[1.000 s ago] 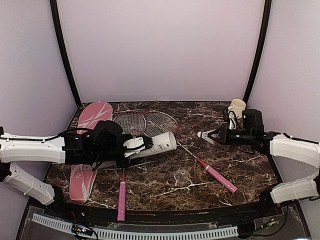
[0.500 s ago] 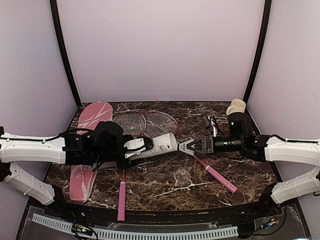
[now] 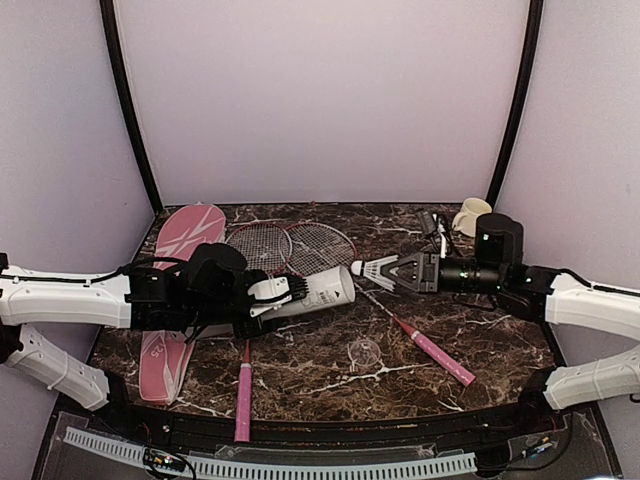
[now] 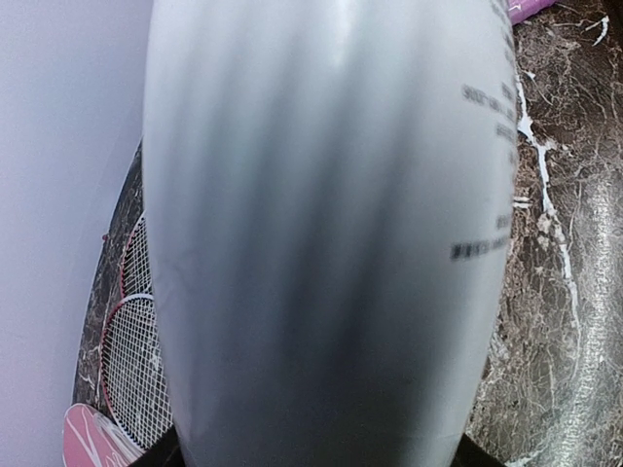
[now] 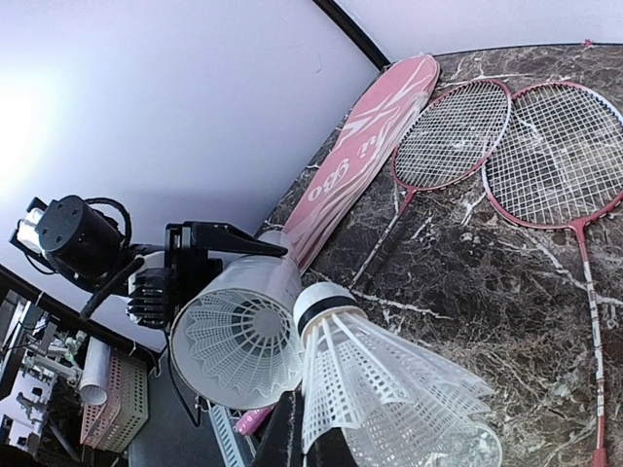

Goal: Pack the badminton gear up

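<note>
Shuttlecock (image 3: 376, 268) poised for loading: right gripper (image 3: 402, 271) pinches its feather skirt, cork nose just beside open mouth of white tube (image 3: 322, 288), not yet inside; left gripper (image 3: 262, 297) clamped around tube's middle. Next move likely needs straight, centred push into tube mouth

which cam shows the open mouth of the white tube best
Right wrist: it looks straight into the white cylindrical tube, showing a white feather shuttlecock inside. Top external shows it only side-on; left wrist just its blurred wall.
</note>
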{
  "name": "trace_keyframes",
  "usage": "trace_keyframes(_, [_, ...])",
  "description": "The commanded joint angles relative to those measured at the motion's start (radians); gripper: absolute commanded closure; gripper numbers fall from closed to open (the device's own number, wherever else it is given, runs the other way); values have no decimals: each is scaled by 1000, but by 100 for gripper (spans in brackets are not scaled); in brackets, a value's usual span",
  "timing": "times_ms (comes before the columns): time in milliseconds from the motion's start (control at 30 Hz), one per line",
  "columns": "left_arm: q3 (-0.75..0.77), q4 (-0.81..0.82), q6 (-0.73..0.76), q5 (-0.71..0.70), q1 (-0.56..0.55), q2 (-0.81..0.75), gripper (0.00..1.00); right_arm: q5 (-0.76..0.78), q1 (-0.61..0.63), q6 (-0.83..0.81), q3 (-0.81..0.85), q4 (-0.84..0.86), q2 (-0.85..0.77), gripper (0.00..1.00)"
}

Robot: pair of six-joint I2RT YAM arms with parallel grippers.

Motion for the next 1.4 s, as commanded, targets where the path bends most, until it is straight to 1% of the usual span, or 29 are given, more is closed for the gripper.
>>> trace_keyframes(0, [7,6,10,-4,-5,-18,37,-29,7,-19,27,12,-7,100])
trace_keyframes(200, [7,5,11,-5,-6,-13,37,-168,25,-28,63,-11,40,100])
trace_keyframes(367, [7,6,12,-4,-6,-13,37,-212,35,-18,65,18,67,100])
trace_keyframes(667, [8,5,12,0,-7,-12,37,-195,35,-11,85,57,11,100])
trace_keyframes(933, [8,5,12,-1,-9,-13,37,-247,35,32,80,123,-1,100])
trace_keyframes(1133, [7,5,12,-2,-10,-15,37,-254,35,14,79,92,45,100])
trace_keyframes(1367, [5,8,14,-2,-11,-14,37,-244,34,-39,92,-2,107,100])
